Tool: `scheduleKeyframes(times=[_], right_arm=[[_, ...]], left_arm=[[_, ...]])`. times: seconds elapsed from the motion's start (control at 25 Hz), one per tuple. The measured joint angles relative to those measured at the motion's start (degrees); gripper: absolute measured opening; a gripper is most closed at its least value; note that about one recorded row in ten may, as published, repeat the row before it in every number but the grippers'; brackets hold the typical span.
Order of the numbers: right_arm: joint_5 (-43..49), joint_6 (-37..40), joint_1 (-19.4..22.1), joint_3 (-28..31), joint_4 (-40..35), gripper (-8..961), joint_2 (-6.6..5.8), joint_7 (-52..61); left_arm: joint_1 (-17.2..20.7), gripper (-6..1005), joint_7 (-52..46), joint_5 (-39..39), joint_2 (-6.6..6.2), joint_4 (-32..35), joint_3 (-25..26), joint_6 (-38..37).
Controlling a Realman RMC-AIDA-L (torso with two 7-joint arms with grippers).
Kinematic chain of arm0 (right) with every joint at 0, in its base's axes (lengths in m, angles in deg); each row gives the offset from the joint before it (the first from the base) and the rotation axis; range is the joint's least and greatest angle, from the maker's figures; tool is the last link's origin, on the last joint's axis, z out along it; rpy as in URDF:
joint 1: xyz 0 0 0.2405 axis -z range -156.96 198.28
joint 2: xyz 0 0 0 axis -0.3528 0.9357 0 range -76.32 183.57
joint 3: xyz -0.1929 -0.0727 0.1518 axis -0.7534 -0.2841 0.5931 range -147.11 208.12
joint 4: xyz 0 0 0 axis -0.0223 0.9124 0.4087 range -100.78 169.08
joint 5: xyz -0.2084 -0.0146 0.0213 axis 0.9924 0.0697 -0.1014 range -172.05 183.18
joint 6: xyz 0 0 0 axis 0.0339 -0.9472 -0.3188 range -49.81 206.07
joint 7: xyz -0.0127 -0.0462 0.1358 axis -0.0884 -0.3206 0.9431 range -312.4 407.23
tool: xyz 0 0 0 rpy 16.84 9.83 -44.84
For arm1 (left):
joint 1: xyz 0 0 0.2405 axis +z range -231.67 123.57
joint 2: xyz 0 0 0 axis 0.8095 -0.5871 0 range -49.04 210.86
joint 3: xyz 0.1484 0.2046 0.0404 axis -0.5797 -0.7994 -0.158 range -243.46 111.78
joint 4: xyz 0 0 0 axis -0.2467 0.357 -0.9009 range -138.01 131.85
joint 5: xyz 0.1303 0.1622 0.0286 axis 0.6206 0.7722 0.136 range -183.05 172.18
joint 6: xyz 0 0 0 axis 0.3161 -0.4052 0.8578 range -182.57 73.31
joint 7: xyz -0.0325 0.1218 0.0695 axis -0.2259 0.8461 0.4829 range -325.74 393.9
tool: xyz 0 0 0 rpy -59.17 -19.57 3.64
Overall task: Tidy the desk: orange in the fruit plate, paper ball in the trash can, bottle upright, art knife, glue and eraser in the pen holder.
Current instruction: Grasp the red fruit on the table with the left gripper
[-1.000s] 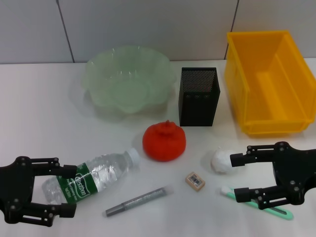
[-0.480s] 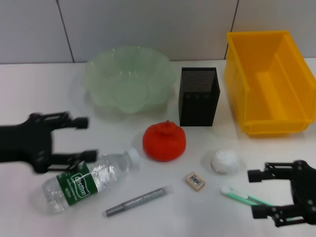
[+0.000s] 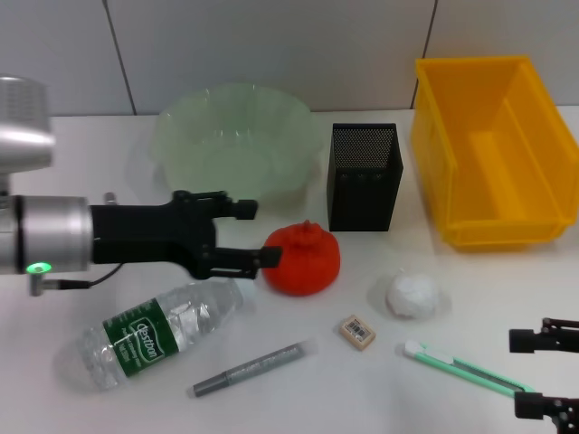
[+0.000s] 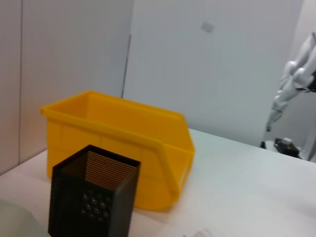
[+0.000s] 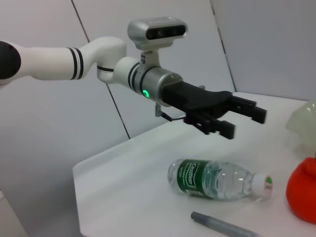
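L gripper (image 3: 246,235), fingers spread, is swinging off the lying bottle (image 3: 154,331) twd the orange (image 3: 302,259) just below the fruit plate (image 3: 185,154), starting w/ fruit, while R gripper (image 3: 541,372), spread, is retreating.

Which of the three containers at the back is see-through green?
The fruit plate, the wide pale-green bowl farthest to the robot's left. The pen holder is black mesh, and the trash can is solid yellow.

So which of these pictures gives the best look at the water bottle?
The head view: the bottle lies on its side, whole, green label readable. The right wrist view also shows it whole, cap toward the orange, but from low down. The left wrist view misses it.
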Motion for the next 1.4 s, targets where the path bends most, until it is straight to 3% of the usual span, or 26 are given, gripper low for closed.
scheduleKeyframes(times=[0.4, 0.96, 1.0, 1.4], right_arm=[[0.2, -0.1, 0.7, 0.2, 0.0, 776, -0.12, 0.0], [-0.2, -0.6, -0.5, 0.2, 0.2, 777, -0.12, 0.3], [-0.2, -0.6, -0.6, 0.2, 0.2, 777, -0.08, 0.3], [-0.2, -0.8, -1.1, 0.2, 0.5, 777, 0.12, 0.4]], left_arm=[[-4.6, 802, 9.5, -2.4, 0.53, -14.5, -0.1, 13.4], [-6.1, 794, 22.3, -8.1, 0.62, -24.8, -0.1, 21.7], [-7.7, 794, 27.6, -10.8, 0.62, -29.5, 0.1, 26.0], [-10.3, 788, 30.9, -12.3, 0.62, -33.5, 0.4, 30.3]])
